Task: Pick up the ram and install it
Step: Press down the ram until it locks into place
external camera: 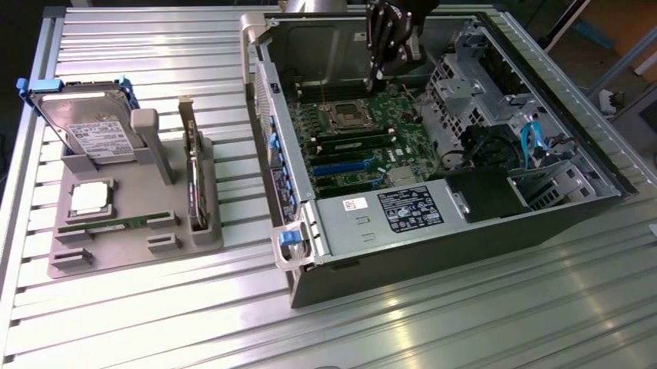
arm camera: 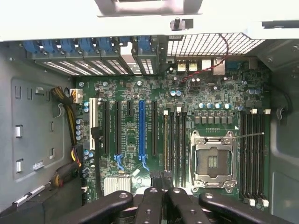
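Observation:
The ram [external camera: 113, 223] is a thin green stick lying flat in a groove of the grey holder [external camera: 134, 250], at the exterior view's left. My gripper [external camera: 382, 75] hangs far from it, over the open computer case [external camera: 308, 192] and above the motherboard [external camera: 359, 138]. Its black fingers [arm camera: 150, 200] are shut together with nothing visible between them. In the wrist view my gripper [arm camera: 163, 182] looks down on the memory slots [arm camera: 174, 140] beside the CPU socket [arm camera: 214, 161].
The holder also carries a silver hard drive [external camera: 91, 131] in a blue-tabbed frame, an upright expansion card [external camera: 193, 177] and a square processor [external camera: 91, 197]. Case walls, a silver-grey power unit [external camera: 488, 192] and cables [external camera: 528, 142] ring the motherboard. One slot [arm camera: 165, 140] shows a yellowish edge.

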Available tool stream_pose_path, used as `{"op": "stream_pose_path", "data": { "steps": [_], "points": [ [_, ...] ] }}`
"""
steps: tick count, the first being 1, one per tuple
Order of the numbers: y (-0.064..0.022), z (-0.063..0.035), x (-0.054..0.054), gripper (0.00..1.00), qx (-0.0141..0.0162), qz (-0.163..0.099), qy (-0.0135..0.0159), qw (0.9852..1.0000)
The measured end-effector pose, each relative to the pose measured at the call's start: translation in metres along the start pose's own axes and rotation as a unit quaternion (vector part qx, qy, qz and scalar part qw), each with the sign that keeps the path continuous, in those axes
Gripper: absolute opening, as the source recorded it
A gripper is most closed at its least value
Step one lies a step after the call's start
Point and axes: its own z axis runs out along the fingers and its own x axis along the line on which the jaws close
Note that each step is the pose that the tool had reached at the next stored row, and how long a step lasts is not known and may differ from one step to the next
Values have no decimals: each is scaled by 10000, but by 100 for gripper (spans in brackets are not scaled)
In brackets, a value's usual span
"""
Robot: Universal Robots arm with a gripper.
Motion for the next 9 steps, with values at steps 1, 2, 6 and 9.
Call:
{"op": "stream_pose_path", "data": {
  "steps": [1,2,6,9],
  "points": [
    [0,0,0,11,0,0,0,10000],
    [0,-1,0,11,0,0,0,10000],
    [0,-4,0,11,0,0,1,10000],
    [0,-16,1,11,0,0,1,10000]
  ]
}}
